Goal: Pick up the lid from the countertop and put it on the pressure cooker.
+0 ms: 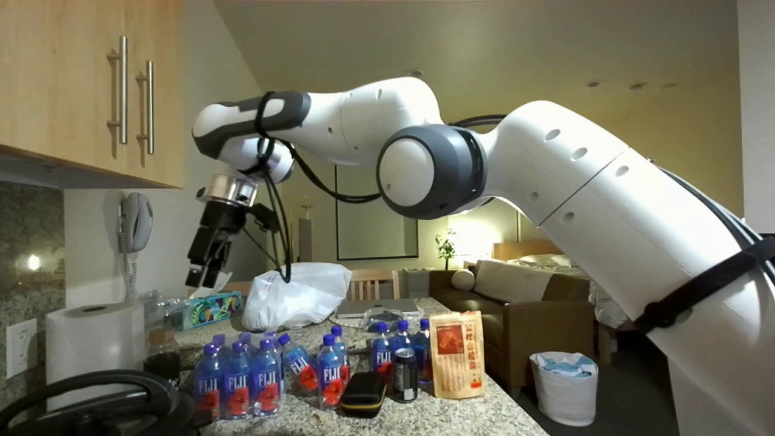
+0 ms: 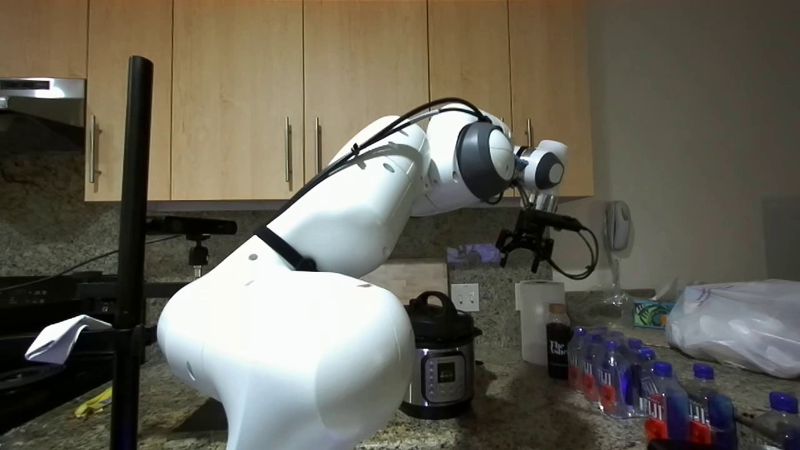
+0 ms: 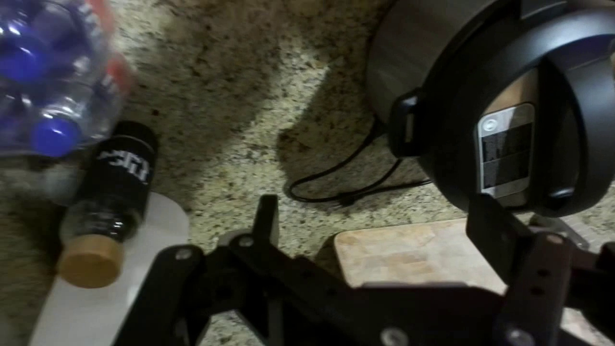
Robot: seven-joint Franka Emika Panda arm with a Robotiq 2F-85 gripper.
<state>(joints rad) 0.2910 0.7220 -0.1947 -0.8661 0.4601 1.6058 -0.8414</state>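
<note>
Lid (image 2: 440, 325) sat on the pressure cooker (image 2: 439, 381) on the bench (image 2: 503, 403), left of the paper towel roll (image 2: 536, 322) in an exterior view. Gripper (image 2: 519, 265) hung higher, right of the cooker, jaws spread wide.

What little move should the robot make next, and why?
Probably draw the spread, slim black fingers clear: they hold nothing, and the round, black, arch-handled lid already appears to sit on the cylindrical, silver-and-black pressure cooker.
</note>
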